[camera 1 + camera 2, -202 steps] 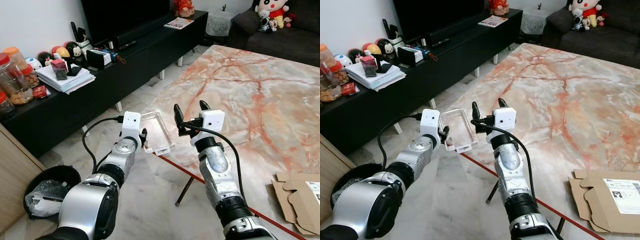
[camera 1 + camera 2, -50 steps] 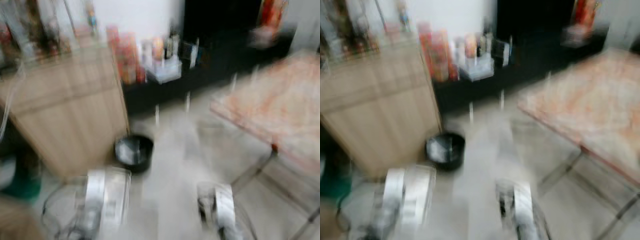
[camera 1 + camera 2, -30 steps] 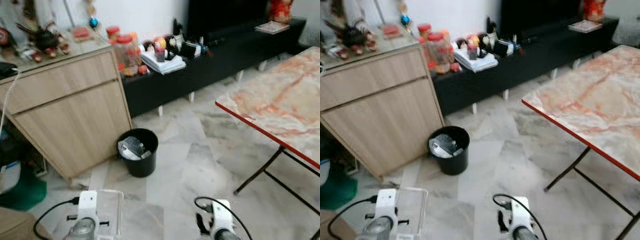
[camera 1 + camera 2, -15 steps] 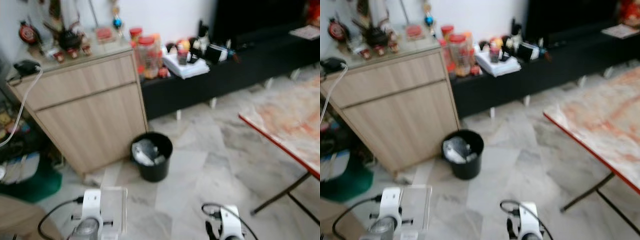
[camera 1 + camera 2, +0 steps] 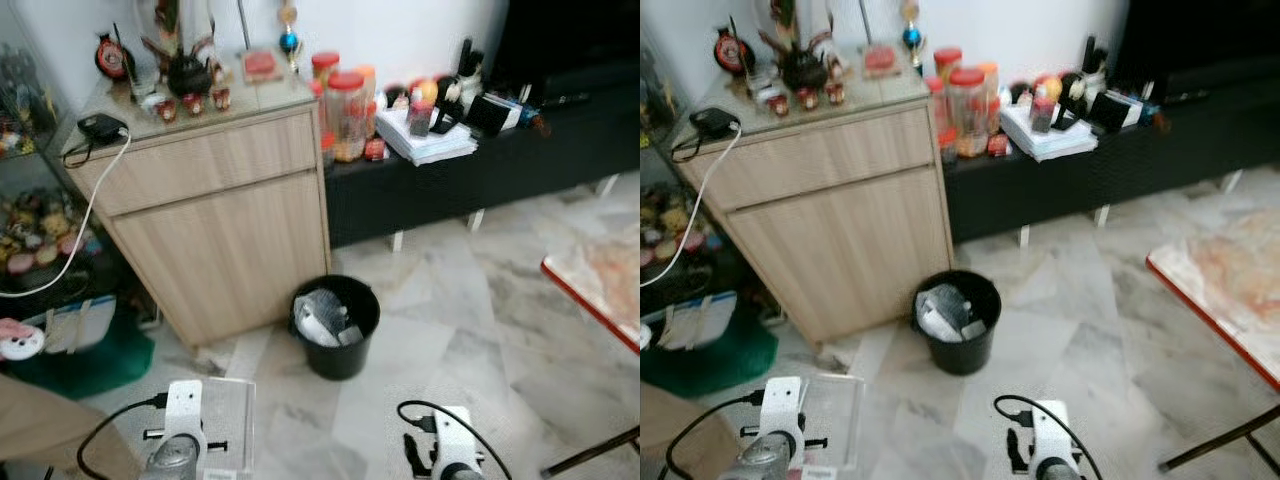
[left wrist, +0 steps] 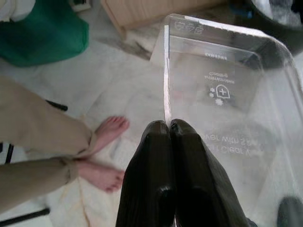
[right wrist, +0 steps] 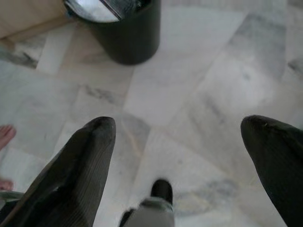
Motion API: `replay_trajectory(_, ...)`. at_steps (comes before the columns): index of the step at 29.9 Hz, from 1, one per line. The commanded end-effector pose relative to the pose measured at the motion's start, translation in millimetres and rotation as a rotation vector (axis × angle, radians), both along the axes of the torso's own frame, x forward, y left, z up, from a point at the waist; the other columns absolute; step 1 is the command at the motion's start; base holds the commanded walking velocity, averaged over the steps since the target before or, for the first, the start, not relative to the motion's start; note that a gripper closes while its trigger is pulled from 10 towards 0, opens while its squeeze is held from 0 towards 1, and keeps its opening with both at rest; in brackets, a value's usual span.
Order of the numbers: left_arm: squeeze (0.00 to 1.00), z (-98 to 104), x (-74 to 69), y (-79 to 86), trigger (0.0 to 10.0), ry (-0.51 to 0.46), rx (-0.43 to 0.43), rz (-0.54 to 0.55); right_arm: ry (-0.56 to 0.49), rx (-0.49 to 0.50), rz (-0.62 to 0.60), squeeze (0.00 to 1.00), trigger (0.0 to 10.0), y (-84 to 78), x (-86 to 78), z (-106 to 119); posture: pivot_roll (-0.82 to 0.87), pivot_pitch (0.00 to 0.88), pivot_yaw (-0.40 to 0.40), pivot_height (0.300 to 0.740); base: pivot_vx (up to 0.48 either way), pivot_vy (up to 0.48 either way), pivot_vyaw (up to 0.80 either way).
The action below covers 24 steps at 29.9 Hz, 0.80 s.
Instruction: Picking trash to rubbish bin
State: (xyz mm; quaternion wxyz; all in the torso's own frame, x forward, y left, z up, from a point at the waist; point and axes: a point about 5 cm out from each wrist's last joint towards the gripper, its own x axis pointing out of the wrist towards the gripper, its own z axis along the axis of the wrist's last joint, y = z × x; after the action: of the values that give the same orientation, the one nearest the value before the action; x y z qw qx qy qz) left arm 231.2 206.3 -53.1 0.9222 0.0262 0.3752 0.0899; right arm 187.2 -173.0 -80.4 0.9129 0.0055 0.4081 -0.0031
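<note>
Ahead of both grippers: black rubbish bin, part full. Pinched by one rim in left gripper: clear plastic container. Right gripper wide, empty. Risk: thin edge-grip slipping, container missing the bin.

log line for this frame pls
phase: carrying to bin | left gripper: shut on clear plastic tray | right gripper: open, empty | rubbish bin: on floor ahead, beside wooden cabinet
</note>
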Motion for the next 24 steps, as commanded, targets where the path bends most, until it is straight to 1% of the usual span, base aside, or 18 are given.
replay_trajectory(1,0.00,2,-0.7,10.9,10.0,0.005,0.022,0.013,-0.005,0.024,0.009,0.00,10.0,11.1,3.6,1,-0.08,0.000,0.054,0.740,0.337,0.000,0.00)
replay_trajectory(8,0.00,5,5.2,7.1,10.0,-0.016,0.014,-0.005,0.002,0.027,-0.002,0.00,10.0,10.4,3.6,1,-0.08,0.000,0.056,0.740,0.337,0.000,0.00)
replay_trajectory(15,0.00,8,10.1,4.7,10.0,-0.031,0.008,-0.008,-0.002,0.038,0.004,0.00,10.0,13.1,6.0,2,-0.08,0.000,0.054,0.740,0.337,0.000,0.00)
replay_trajectory(24,0.00,9,11.6,5.9,10.0,-0.033,0.010,-0.009,-0.009,0.044,0.001,0.00,10.0,14.6,8.7,3,-0.07,0.000,0.056,0.740,0.335,0.000,0.00)
